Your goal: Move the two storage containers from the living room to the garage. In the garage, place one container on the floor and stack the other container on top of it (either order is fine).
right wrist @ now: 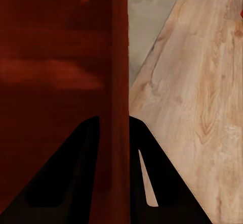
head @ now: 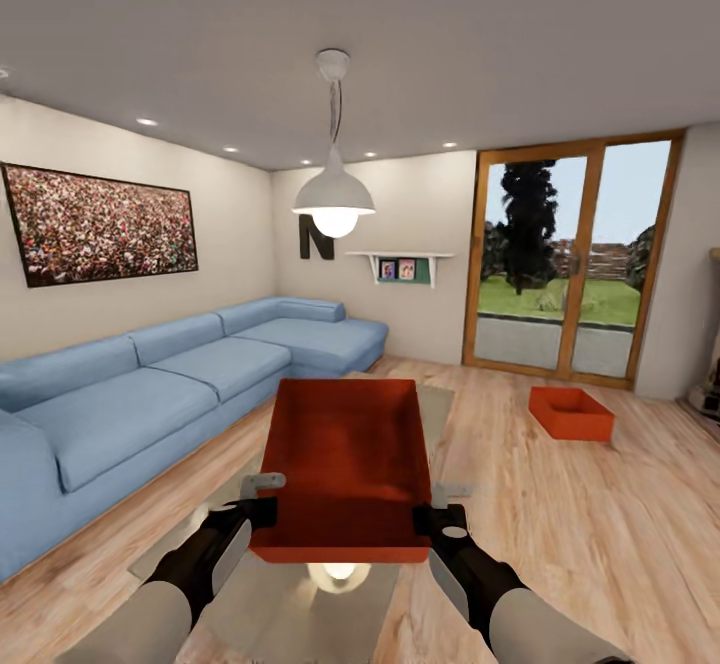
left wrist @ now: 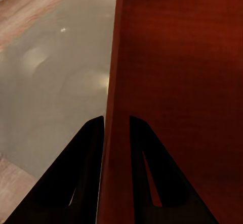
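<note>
- Living room, sofa (head: 150, 384) at 9 to 10 o'clock, pendant lamp (head: 333, 199) at 12, glazed patio door (head: 565, 264) at 1 to 2.
- Nearer storage container (head: 345, 454) dead ahead at 12 o'clock, apparently raised just above the glass tabletop (head: 300, 609), gripped from both sides.
- Left gripper (left wrist: 116, 128) with jaws pinching the container's left wall, one finger on either face of the rim, as seen at the left wrist.
- Right gripper (right wrist: 114, 128) likewise clamped on the right wall, one finger inside, one outside.
- Second storage container (head: 570, 412) on the wood floor (head: 600, 534) at about 1 o'clock, near the patio door, well apart from the held one.
- Step in hand, by judgement: carrying the first bin off toward the garage.
- To do it well: keep both wrists level and at equal height so the bin does not twist between the two pinches.
- Hold arm spacing constant; spreading or squeezing would strain the thin walls or slip a grip.
- Lift clear of the tabletop before turning the base, and swing slowly past the sofa corner.
- Keep the bin low enough to leave the forward view open.
</note>
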`<state>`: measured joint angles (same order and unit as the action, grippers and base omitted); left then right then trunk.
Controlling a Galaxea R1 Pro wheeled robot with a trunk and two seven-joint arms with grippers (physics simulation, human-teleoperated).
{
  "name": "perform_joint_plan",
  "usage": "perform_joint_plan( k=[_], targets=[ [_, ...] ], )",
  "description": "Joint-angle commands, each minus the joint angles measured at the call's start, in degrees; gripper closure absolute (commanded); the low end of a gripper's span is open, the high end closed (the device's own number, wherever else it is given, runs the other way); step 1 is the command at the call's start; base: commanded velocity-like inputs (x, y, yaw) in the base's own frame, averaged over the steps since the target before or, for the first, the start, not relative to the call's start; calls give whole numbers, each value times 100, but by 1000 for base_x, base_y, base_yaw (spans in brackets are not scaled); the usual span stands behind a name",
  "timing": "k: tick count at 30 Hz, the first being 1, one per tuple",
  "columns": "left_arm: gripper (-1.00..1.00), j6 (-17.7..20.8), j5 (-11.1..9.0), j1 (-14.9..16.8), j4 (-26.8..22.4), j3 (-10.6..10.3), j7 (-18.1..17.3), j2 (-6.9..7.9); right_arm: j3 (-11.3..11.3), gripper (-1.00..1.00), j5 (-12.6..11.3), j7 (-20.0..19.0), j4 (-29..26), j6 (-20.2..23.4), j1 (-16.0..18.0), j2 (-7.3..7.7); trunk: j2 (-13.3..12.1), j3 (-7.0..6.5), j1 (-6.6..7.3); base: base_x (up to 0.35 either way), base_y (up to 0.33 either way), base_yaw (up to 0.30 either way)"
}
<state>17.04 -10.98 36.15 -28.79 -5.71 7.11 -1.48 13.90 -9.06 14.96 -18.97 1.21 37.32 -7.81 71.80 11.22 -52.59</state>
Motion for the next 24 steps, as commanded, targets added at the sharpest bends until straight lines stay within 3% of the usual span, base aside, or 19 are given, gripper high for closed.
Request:
perform_joint_plan(
  k=[1, 24],
  targets=[
    [100, 40, 113, 6, -21, 17, 115, 16, -19, 100, -43, 393, -3, 11, 3, 16, 5, 5, 1, -115, 0, 273],
    [100, 39, 113, 6, -21, 20, 115, 16, -19, 100, -43, 393, -2, -6, 3, 16, 5, -61, 1, -15, 0, 273]
  ],
)
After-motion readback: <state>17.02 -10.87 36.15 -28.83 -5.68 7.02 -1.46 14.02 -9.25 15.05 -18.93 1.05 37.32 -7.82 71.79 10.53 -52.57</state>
